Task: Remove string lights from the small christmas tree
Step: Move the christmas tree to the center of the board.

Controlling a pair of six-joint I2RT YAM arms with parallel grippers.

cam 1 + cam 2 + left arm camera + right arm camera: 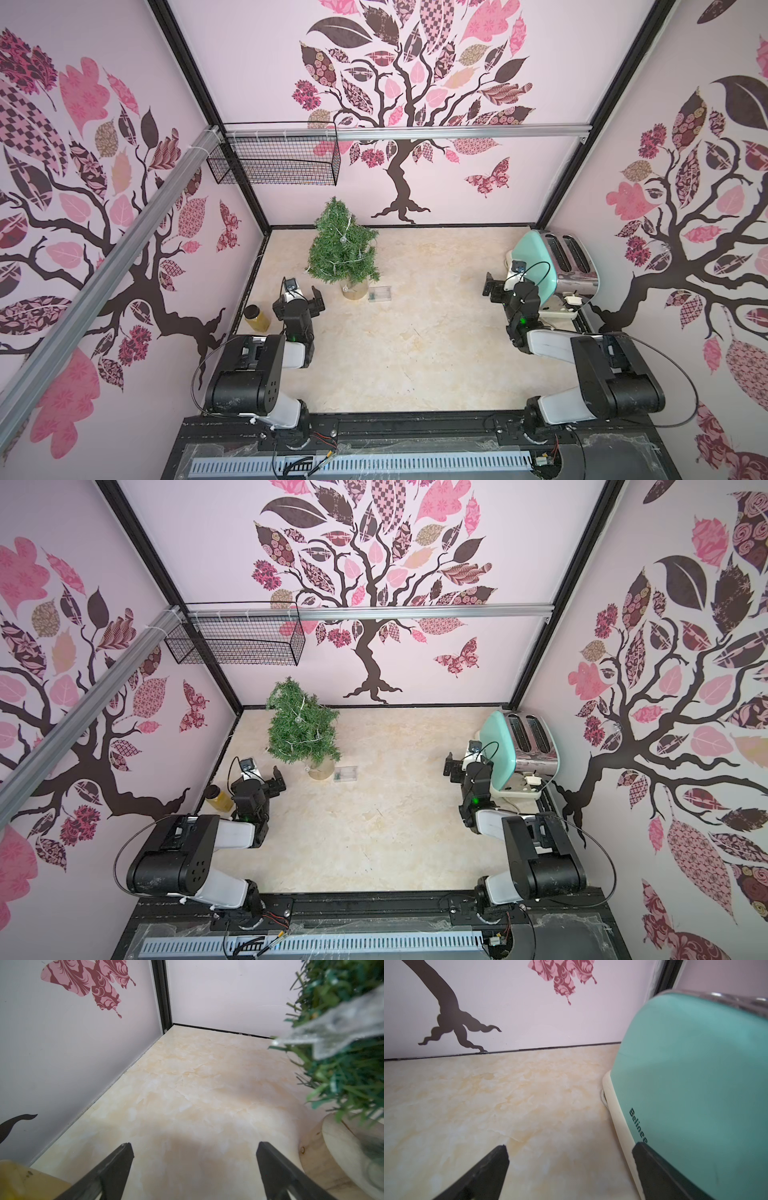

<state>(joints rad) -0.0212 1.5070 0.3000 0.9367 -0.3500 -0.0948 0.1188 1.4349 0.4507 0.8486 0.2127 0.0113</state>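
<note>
Tree: small christmas tree point(343, 245) at the table's point(415, 353) rear left, with string lights point(343, 239) wound on it.
Box: clear box point(380, 292) just right of the tree's base.
Jar: jar point(257, 318) at the left edge, beside the left gripper point(193, 1147).
Toaster: toaster point(557, 266) at rear right, with the right gripper point(570, 1147) alongside.

tree point(332, 254) upright | string lights point(343, 240) seemingly wound round it; box point(380, 292) beside base point(355, 291)

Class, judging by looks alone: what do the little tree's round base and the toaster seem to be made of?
Tree base: probably bare pale wood; grain and a knot show. Toaster: matte mint end panel, likely plastic or painted metal; its side looks like polished metal, mirror-bright.
</note>
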